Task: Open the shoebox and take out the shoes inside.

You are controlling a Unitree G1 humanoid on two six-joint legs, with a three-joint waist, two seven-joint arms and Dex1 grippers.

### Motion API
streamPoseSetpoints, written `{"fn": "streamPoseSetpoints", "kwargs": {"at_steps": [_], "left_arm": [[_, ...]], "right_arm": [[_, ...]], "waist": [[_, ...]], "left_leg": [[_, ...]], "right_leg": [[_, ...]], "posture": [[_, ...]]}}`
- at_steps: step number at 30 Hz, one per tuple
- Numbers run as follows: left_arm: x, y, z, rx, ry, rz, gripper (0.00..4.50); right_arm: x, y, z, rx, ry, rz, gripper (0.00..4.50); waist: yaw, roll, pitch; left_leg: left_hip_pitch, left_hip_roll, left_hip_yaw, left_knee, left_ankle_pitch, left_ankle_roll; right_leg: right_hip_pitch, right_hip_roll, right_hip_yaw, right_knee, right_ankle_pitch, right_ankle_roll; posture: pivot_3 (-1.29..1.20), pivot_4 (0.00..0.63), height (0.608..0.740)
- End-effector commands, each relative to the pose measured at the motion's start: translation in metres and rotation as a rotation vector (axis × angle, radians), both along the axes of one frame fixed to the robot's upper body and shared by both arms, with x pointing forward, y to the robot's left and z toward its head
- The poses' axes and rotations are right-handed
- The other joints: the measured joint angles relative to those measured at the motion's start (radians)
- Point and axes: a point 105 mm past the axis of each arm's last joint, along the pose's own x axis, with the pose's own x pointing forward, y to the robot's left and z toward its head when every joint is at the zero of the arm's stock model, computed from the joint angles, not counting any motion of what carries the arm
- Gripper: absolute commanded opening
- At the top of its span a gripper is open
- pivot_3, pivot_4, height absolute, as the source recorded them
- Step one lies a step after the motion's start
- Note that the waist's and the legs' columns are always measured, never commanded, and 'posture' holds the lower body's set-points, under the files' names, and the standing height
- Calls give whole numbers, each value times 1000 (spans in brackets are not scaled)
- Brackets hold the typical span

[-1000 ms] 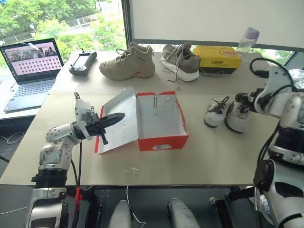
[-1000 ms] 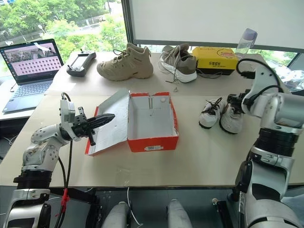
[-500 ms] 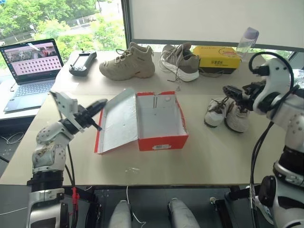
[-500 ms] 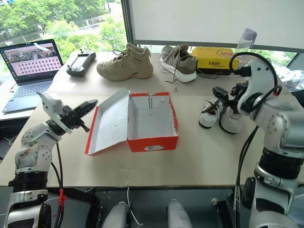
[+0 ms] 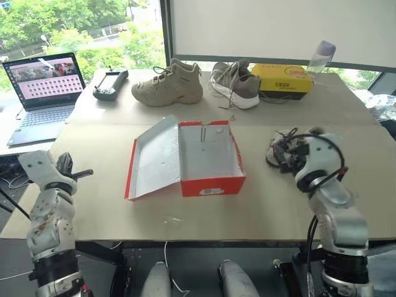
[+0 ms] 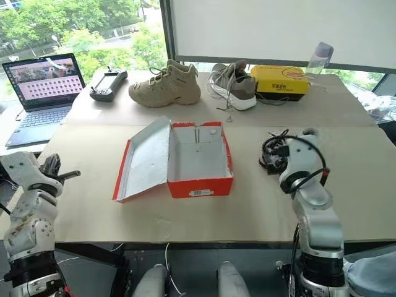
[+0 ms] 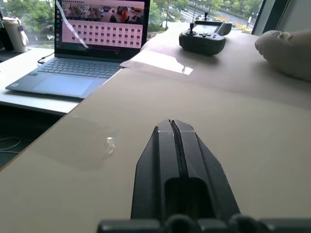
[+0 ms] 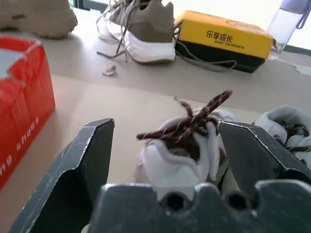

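The red shoebox (image 5: 211, 183) stands open mid-table, its whitish inside bare and its lid (image 5: 154, 158) folded flat to the left. The small white shoes with dark laces sit to its right. In the right wrist view one shoe (image 8: 177, 158) shows heel-on between the fingers (image 8: 90, 155) of my right gripper (image 8: 165, 124), which is open with gaps on both sides. The other shoe (image 8: 286, 128) lies just beside it. My left gripper (image 7: 174, 127) is shut and empty, level above the table's left part, far from the shoebox.
Along the far side of the table (image 5: 278, 204) are a laptop (image 5: 43, 86), a black controller (image 5: 110, 83), a beige high-top sneaker (image 5: 168, 83), a grey-and-white sneaker (image 5: 235, 83), a yellow box (image 5: 284, 79) and a bottle (image 5: 320, 57).
My left arm swung away from the lid out to the table's left edge, staying shut. My right arm came down from above the shoes and now points level at them from behind.
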Motion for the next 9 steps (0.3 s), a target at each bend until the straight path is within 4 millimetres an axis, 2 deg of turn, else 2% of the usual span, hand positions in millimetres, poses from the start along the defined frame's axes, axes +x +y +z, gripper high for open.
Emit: {"fn": "streamPoseSetpoints", "kwargs": {"at_steps": [1, 5, 9], "left_arm": [[-5, 0, 8, 34, -37, 7, 0], [-7, -1, -1, 17, -33, 5, 0], [-1, -9, -1, -4, -46, -23, 0]], "right_arm": [[-4, -10, -1, -81, -66, -56, 4057], [-5, -10, -8, -85, -62, -51, 4057], [-4, -11, -10, -86, -54, -52, 4057]], "waist": [[5, 0, 0], [8, 0, 0], [9, -2, -1]], "left_leg": [[0, 0, 0, 0, 0, 0], [0, 0, 0, -1, 0, 0], [1, 0, 0, -1, 0, 0]], "right_leg": [[0, 0, 0, 0, 0, 0], [0, 0, 0, 0, 0, 0], [0, 0, 0, 0, 0, -1]], "posture": [[0, 150, 712], [0, 150, 712], [0, 150, 712]]}}
